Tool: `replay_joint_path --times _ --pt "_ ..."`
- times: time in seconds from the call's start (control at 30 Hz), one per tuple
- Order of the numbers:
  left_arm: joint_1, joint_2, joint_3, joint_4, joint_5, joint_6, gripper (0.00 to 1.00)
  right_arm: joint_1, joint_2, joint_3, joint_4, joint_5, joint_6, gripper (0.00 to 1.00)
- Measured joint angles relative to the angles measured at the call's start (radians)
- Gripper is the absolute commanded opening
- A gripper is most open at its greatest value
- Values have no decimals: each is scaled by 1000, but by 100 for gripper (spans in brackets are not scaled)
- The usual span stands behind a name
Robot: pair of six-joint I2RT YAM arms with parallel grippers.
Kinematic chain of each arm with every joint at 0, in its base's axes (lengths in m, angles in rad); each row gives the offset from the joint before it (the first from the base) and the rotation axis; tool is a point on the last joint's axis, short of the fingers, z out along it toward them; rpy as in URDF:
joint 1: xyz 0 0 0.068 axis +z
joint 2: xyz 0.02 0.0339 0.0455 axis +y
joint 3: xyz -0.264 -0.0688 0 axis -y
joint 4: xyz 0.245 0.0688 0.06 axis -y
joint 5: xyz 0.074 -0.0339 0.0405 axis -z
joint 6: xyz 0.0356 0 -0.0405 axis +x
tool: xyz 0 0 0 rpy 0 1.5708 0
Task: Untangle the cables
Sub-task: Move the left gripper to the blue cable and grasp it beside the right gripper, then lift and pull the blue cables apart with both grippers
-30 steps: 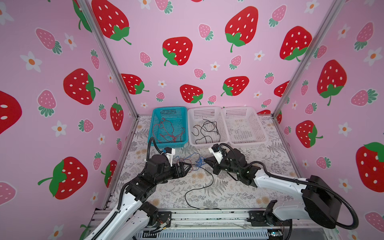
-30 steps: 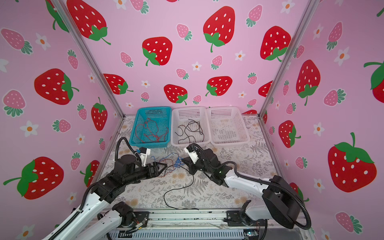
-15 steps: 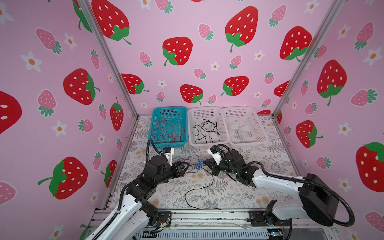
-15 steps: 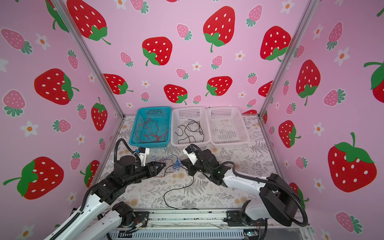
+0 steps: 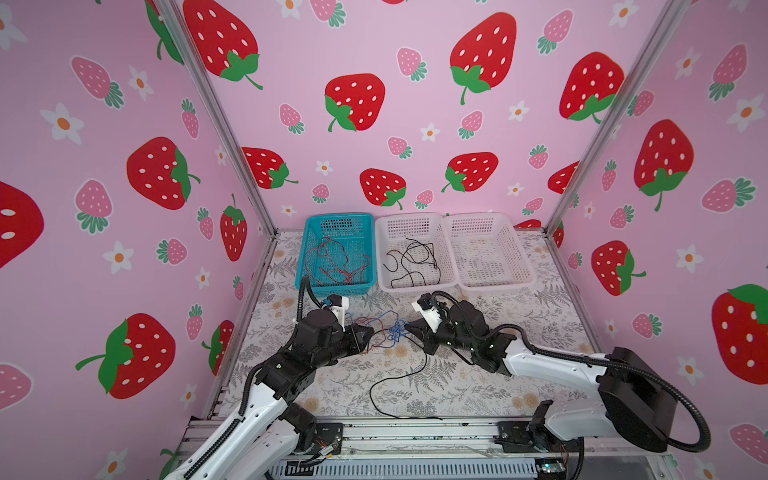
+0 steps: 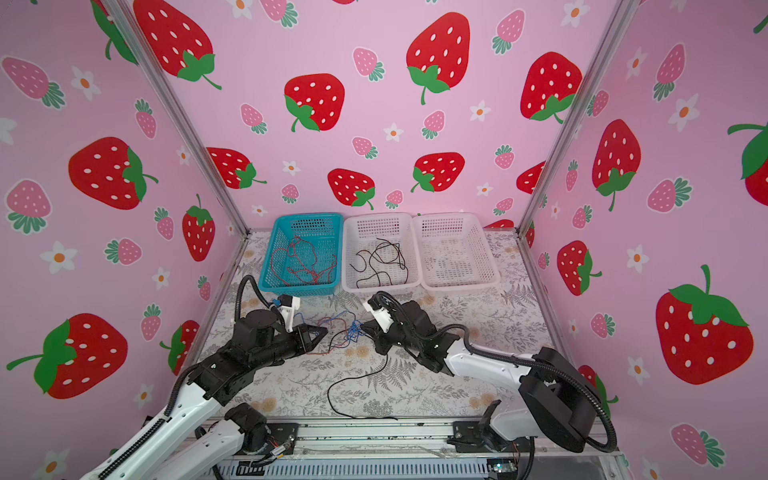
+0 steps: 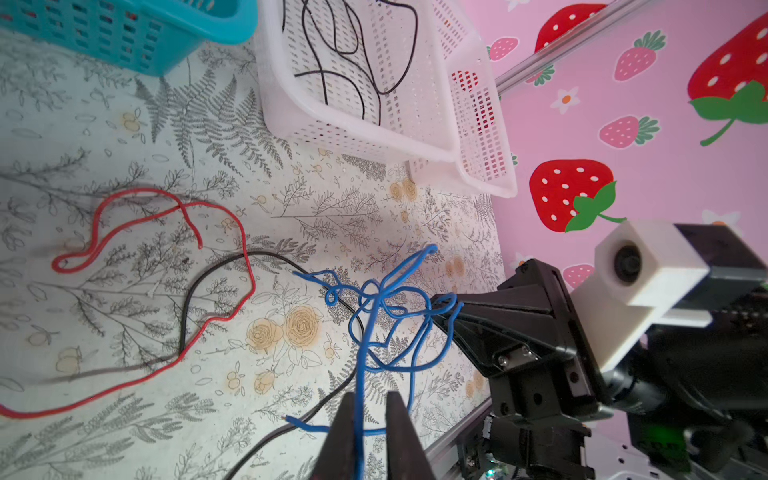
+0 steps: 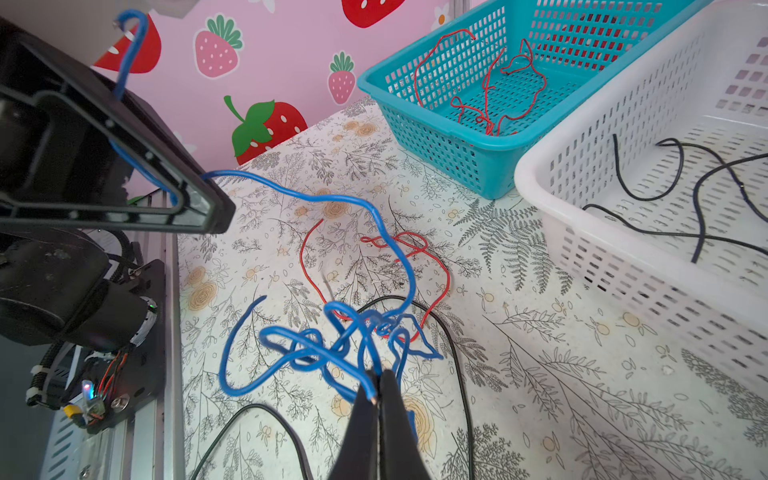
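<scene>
Between left gripper [image 5: 371, 331], right gripper [image 5: 408, 327] — blue cable [image 7: 376, 296], knotted

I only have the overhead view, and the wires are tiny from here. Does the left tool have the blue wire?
Observer: Not yet. In the left wrist view the blue wire is between the closing fingers of the left tool.
Operator: And the right tool?
Observer: The right wrist view shows the right tool shut on the blue wire's end, beside the knot.
Operator: Is the red wire in that knot?
Observer: No. In the left wrist view the red wire lies apart from the knot; only the black wire crosses it.
</scene>
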Motion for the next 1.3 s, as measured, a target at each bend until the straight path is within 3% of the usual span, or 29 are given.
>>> replay_joint_path --times 0.07,0.27,0.47,0.6,1.03,1.3 --pt "0 0 6 -10 -7 5 0 0 0 2 -5 5 -2 0" --pt "0 0 33 -45 -24 18 0 3 16 27 -24 31 -5 2" --pt "-1 0 69 -55 -47 12 0 5 30 36 -46 46 -7 38" --pt "-2 -5 114 -48 -58 -11 0 4 29 35 -53 56 -9 49" --pt "-3 -53 127 -57 -61 -79 0 4 -150 -90 66 22 -7 51" --pt "-13 -63 127 -57 -32 -106 0 4 -168 -131 183 -22 -12 50"
